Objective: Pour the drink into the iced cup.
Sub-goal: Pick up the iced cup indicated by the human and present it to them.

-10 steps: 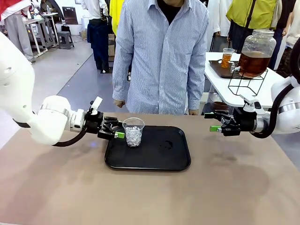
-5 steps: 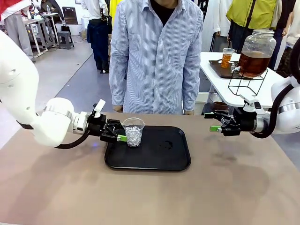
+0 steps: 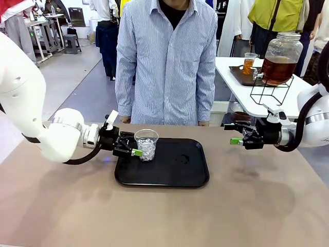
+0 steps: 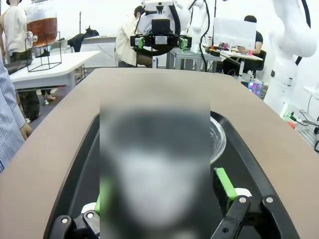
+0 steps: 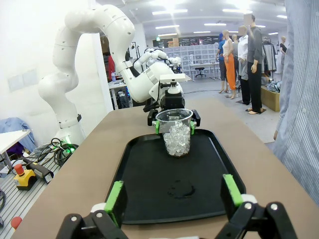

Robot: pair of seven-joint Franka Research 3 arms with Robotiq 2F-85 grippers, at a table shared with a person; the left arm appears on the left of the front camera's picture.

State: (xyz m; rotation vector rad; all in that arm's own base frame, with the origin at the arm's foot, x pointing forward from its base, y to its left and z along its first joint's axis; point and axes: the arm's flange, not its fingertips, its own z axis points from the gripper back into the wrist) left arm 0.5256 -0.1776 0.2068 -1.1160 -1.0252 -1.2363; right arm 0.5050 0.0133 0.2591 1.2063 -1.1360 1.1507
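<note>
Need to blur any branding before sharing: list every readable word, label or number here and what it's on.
No text can be read.
The iced cup, black tray and jar holding the drink: no print visible.
Far shelving in the right wrist view: too small to tell.

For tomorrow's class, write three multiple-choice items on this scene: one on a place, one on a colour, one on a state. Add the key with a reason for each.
1. Where does the iced cup stand?
A. In the person's hand. B. On the white side table. C. On the tray, near its left end.
2. What colour is the tray?
A. White. B. Black. C. Green.
3. How is the right gripper?
A. Open, holding nothing. B. Shut on the cup. C. Shut on a jar.
Key: 1 C, the cup's base sits inside the tray's rim; 2 B, its surface is black against the brown table; 3 A, its fingers stand apart, away from the cup.
</note>
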